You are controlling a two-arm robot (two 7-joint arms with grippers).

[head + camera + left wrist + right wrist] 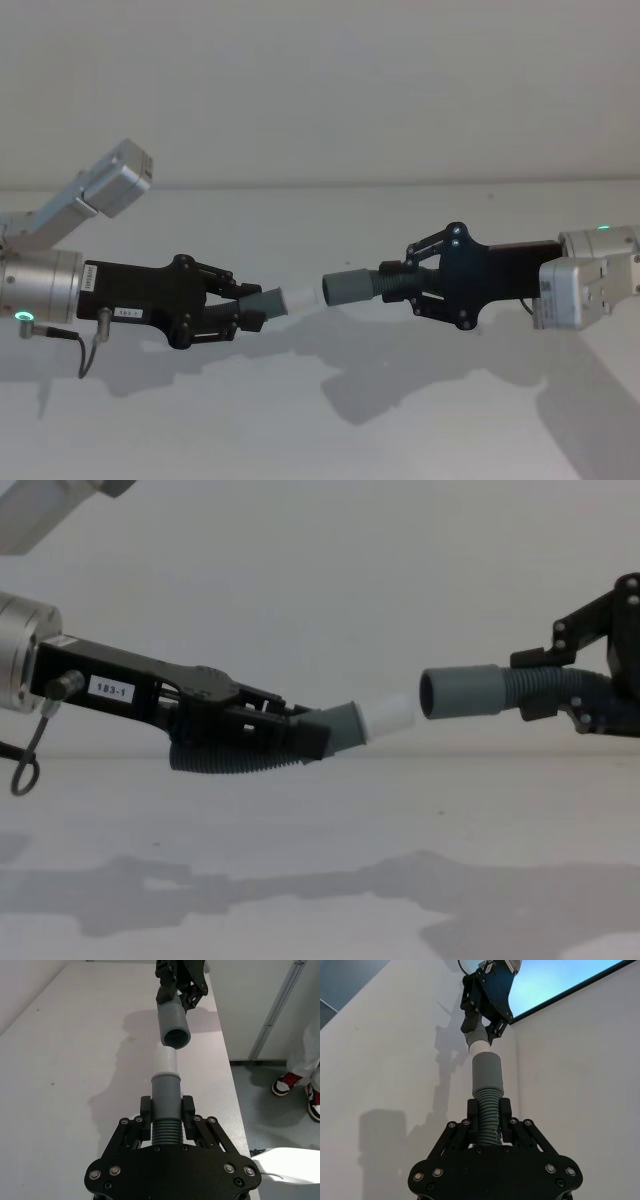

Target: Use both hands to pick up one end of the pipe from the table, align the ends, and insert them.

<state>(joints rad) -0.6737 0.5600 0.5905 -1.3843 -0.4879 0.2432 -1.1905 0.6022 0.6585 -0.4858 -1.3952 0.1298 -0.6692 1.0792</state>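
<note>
Right end effector [532, 687] cropped by chest view's right edge; rear of its pipe piece [470, 692] hidden

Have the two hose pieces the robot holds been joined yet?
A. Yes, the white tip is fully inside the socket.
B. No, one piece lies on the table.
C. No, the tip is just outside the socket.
C: the left hand holds the tipped hose piece, whose white tip sits close before the open socket hose piece in the right hand, not inside it.
</note>
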